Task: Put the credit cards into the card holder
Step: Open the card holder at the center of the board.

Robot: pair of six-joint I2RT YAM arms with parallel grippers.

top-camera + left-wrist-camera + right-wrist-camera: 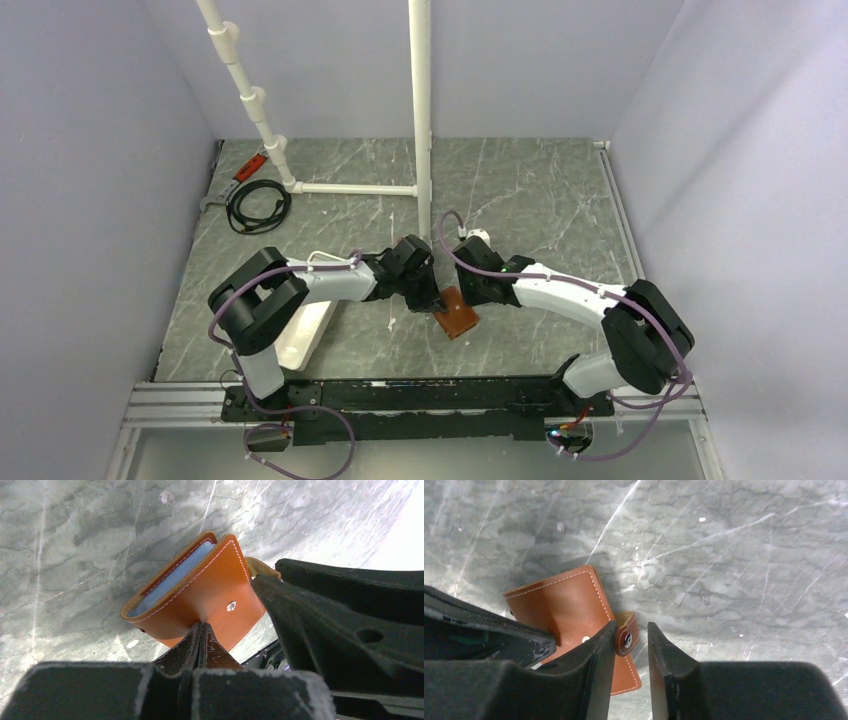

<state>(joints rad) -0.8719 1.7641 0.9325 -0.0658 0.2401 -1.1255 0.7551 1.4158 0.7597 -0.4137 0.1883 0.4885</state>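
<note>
The card holder (458, 316) is a reddish-brown leather wallet lying folded on the marble table between both grippers. In the left wrist view it (210, 590) gapes at one side, and bluish clear plastic sleeves show inside it. No grey-silver card is in view. My left gripper (201, 626) is shut, its tips against the holder's outer cover. My right gripper (630, 630) is open at the holder's other edge, and the holder's snap strap (628, 636) sits between its fingers. In the top view the two grippers (437, 298) meet over the holder.
A long white tray (305, 335) lies at the left near the left arm's base. A white pipe frame (420, 120) stands at the back, with a coiled black cable (258, 205) and a red-handled tool (250, 165) at the back left.
</note>
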